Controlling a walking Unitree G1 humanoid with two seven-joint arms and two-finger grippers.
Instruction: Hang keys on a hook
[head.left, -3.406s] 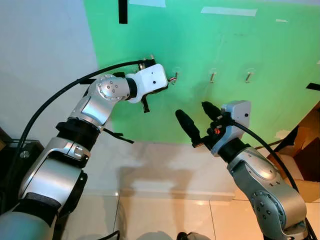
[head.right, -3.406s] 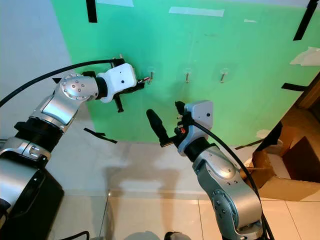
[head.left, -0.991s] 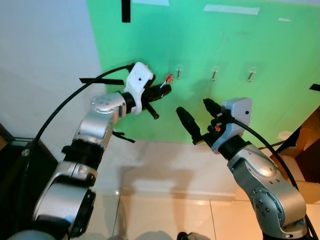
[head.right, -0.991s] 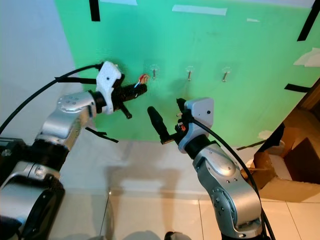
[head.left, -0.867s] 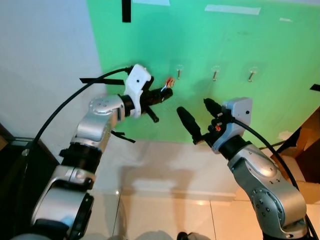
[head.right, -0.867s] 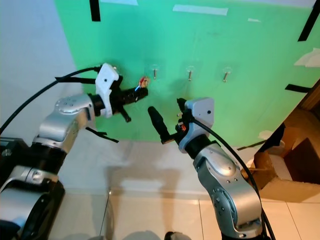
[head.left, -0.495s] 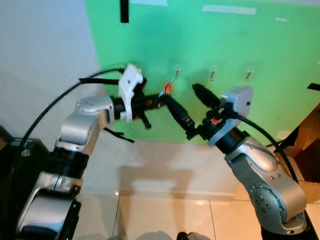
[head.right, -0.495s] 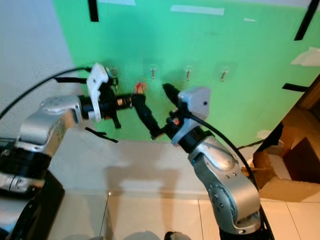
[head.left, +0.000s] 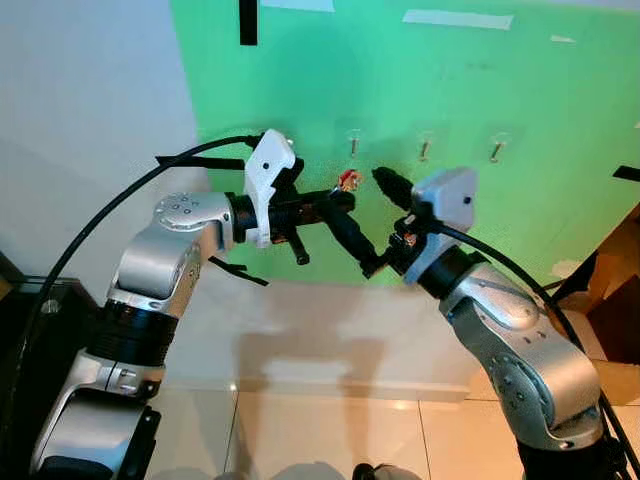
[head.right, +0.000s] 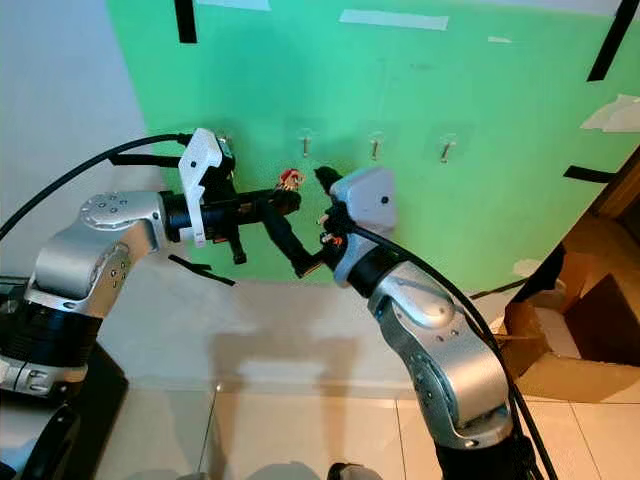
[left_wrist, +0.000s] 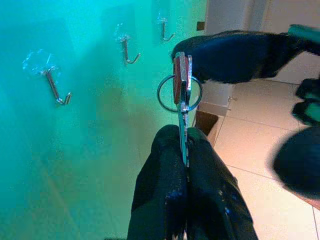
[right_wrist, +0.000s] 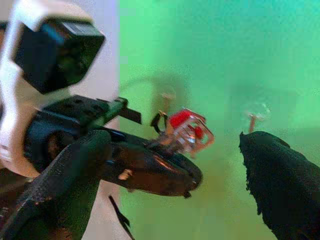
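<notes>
Red-tagged keys (head.left: 347, 181) are pinched in the left claw (head.left: 338, 199); the right claw (head.left: 375, 215) is spread wide around them. Risk: a collision could dislodge them short of the hook (head.left: 353, 145).

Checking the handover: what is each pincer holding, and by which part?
The left pincer pinches the keys by the blade end, ring sticking out. The right pincer is open around them, holding nothing.
</notes>
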